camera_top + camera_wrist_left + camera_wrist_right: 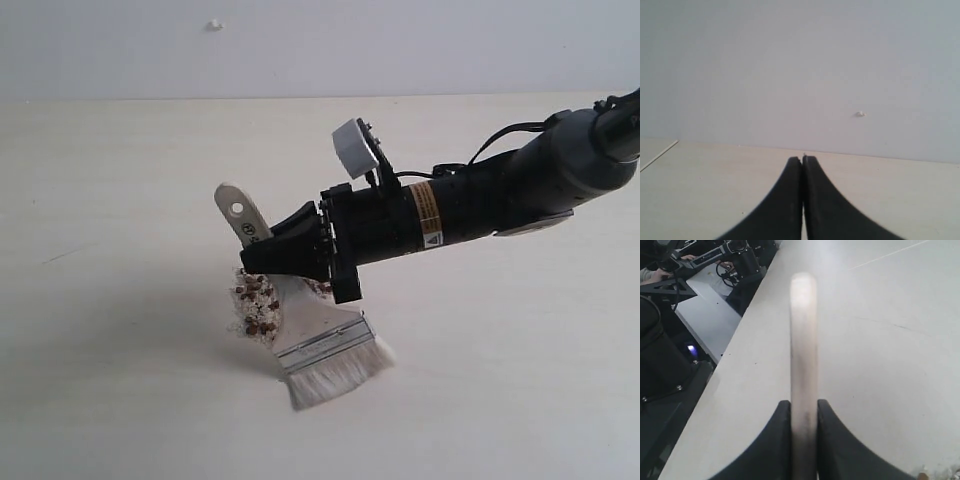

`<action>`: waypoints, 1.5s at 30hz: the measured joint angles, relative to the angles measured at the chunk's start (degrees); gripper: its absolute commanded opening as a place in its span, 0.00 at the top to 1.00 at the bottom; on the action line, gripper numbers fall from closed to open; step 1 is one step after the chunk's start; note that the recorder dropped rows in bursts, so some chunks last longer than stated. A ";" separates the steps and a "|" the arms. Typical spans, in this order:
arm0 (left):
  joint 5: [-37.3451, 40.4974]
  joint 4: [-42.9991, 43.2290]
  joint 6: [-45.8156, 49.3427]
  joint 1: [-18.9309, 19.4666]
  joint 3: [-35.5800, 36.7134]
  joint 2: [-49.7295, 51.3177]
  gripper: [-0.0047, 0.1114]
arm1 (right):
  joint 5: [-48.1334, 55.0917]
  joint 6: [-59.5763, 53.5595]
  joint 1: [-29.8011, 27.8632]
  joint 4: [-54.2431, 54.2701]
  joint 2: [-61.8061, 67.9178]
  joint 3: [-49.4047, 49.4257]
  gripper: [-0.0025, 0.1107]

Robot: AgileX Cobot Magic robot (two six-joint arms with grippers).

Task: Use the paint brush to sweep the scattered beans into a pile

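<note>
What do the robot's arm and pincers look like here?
The right arm is a dark grey-black cylinder with an orange-yellow label bearing a warning triangle, a white box on top and a black cable looping over it. The right pincer and left pincer are matte black with curved, tapering fingers.

Lighting is bright, diffuse and even. The table (pixel 120 400) reads pale and slightly washed out, with no hard glare. A faint, soft-edged shadow lies on it beneath the jaws of the right gripper (pixel 252 258).

Right wrist view: the paint brush (pixel 803 340) between the jaws is badly out of focus, and its end beyond them is bleached white. The surroundings past the table edge are dim.

Left wrist view: the left gripper (pixel 802 161) is a near-black, soft-edged silhouette. The wall (pixel 790 60) ahead is evenly lit and bluish.
</note>
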 measured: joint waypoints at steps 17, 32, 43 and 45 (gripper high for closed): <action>0.00 0.00 0.00 0.00 0.00 0.00 0.96 | -0.43 -4.35 0.00 3.28 5.06 -8.20 0.98; 0.00 0.00 0.00 0.00 0.00 0.00 0.96 | 1.80 11.42 0.00 -3.37 2.72 -16.98 0.98; 0.00 0.00 0.00 0.00 0.00 0.00 0.96 | 1.60 12.05 9.20 1.05 -5.29 -9.01 0.98; 0.00 0.00 0.00 0.00 0.00 0.00 0.96 | 1.60 5.83 11.08 8.97 -3.90 -5.62 0.98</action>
